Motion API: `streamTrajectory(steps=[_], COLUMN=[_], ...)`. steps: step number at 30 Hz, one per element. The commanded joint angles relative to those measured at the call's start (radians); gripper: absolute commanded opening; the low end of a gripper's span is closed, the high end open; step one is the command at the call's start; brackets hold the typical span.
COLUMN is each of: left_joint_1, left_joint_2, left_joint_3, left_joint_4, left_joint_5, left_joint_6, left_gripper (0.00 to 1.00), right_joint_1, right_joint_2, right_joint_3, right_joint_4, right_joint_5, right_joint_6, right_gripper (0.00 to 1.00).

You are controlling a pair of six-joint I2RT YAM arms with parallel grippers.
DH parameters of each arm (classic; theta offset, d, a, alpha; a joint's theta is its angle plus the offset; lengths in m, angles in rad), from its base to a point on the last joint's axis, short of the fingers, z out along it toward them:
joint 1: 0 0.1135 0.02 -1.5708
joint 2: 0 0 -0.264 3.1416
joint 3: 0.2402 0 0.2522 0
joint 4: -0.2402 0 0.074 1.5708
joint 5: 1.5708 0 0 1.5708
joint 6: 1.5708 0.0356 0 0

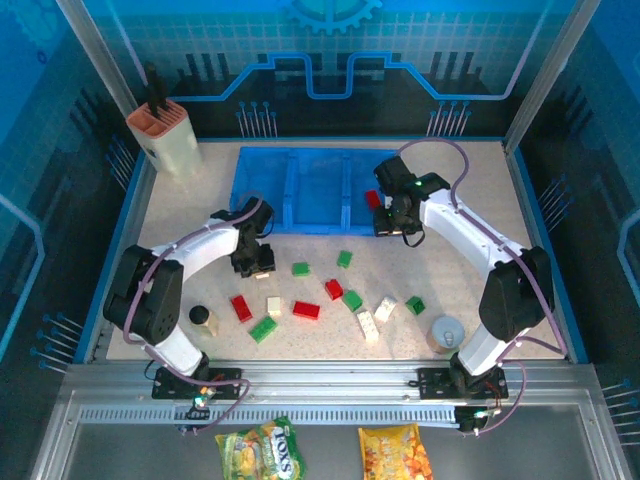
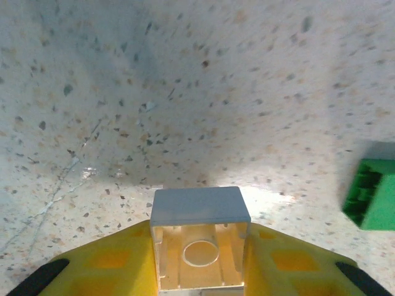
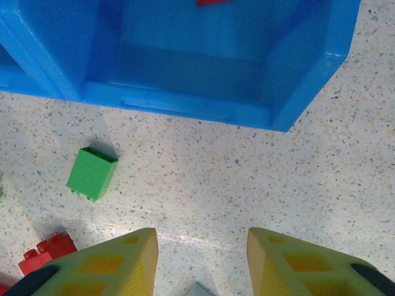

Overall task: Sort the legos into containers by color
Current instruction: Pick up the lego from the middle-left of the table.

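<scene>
Cream lego [image 2: 200, 208] between left gripper [image 2: 200, 268] fingers

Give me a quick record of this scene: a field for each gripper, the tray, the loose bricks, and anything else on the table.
left gripper: shut on cream brick, low over the table
right gripper: open, empty, just in front of the tray's right compartment
tray: blue, three compartments; one red brick in the right one
loose bricks: red, green and cream, scattered in front of the tray
other: bottle near left, cup near right
</scene>
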Motion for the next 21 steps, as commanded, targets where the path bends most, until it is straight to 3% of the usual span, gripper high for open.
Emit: streamTrajectory(steps=[1,11,21], left_joint_1=[-0.001,0.074,0.127], left_joint_2=[-0.036,0.051,0.262], left_joint_3=[0.087,0.313,0.59], left_joint_4=[-0.067,-0.126,-0.201], left_joint_5=[-0.034,-0.019,-0.039], left_joint_6=[0.077,0.264,0.41], left_gripper=[0.35,0.35,0.35], right_joint_1=[0.014,0.014,0.014], right_joint_2=[-0.037,-0.079,-0.131], right_joint_3=[-0.015,-0.044,-0.084], right_joint_4=[-0.037,-0.049,-0.065], right_joint_5=[0.008,0.018,0.025], right_joint_6=[0.011,0.018,0.033], right_gripper=[0.43,0.43,0.43])
